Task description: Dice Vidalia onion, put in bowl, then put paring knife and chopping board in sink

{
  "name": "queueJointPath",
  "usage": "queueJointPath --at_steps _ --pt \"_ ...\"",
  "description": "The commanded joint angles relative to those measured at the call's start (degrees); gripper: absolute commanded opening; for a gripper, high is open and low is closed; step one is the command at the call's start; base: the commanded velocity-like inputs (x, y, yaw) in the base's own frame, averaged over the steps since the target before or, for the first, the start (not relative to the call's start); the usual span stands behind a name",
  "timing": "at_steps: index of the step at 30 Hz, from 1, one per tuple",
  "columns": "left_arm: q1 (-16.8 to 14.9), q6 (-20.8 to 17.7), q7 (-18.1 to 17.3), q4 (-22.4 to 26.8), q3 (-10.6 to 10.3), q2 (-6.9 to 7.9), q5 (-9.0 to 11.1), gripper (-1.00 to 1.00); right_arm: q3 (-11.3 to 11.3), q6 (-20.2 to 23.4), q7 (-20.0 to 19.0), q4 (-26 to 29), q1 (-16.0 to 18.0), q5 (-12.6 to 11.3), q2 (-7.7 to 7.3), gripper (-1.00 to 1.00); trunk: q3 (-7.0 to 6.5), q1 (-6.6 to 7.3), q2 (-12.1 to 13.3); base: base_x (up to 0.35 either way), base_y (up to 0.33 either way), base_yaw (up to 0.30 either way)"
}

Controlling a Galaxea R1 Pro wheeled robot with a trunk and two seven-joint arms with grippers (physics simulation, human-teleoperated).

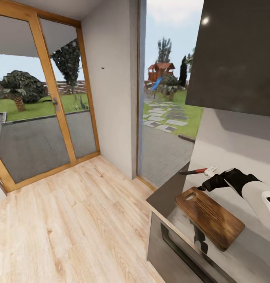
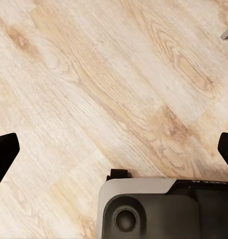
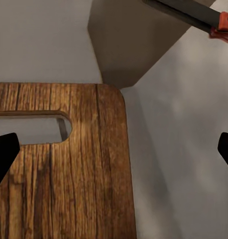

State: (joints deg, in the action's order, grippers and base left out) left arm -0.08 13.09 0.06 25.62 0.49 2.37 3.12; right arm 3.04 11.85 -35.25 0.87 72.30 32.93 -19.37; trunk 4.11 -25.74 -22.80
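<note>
At left, glass doors (image 1: 44,102) look onto a lawn, and bare wood floor (image 1: 72,220) runs up to the counter (image 1: 253,251) at right. The left gripper (image 2: 114,149) hangs over that floor with its fingers spread wide, holding nothing.

On the counter's near-left part lies the board (image 1: 209,217), flat, its slotted handle end pointing far-left toward the counter's edge. Just beyond it, near the wall, rests the knife (image 1: 194,171) — dark blade to the left, red handle to the right. The right gripper (image 1: 202,188) hovers between the two, over the board's slotted corner, jaws apart and empty.

The knife looks light, stiff and thin, lying flat, so it may skid when pinched — the red handle is probably the place to take it, across its width, clear of the blade. The board seems rigid and heavier; its slot end or a long edge would likely give purchase.
</note>
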Motion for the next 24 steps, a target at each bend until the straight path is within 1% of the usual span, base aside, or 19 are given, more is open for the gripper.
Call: queueJointPath --at_steps 1,7,14,24 --pt "-0.01 0.10 -0.05 0.05 -0.06 0.00 0.32 1.00 0.29 0.36 -0.26 0.09 0.04 -0.32 0.00 1.00 0.17 -0.04 -0.12 0.093 0.000 0.000" --pt "-0.01 0.09 -0.15 -0.03 -0.19 0.00 0.31 1.00 0.30 0.36 -0.28 0.09 -0.71 -0.32 0.03 1.00 0.58 -0.04 -0.12 0.046 0.000 0.000" --pt "-0.01 0.09 -0.22 -0.04 -0.23 0.00 0.31 1.00 0.30 0.35 -0.26 0.09 -0.83 -0.32 0.03 1.00 1.09 -0.04 -0.12 0.099 0.000 0.000" --pt "-0.01 0.14 -0.17 -0.38 -0.23 0.00 0.31 1.00 0.30 0.34 -0.32 0.09 -0.84 -0.32 0.03 1.00 1.21 -0.04 -0.12 0.018 0.000 0.000"
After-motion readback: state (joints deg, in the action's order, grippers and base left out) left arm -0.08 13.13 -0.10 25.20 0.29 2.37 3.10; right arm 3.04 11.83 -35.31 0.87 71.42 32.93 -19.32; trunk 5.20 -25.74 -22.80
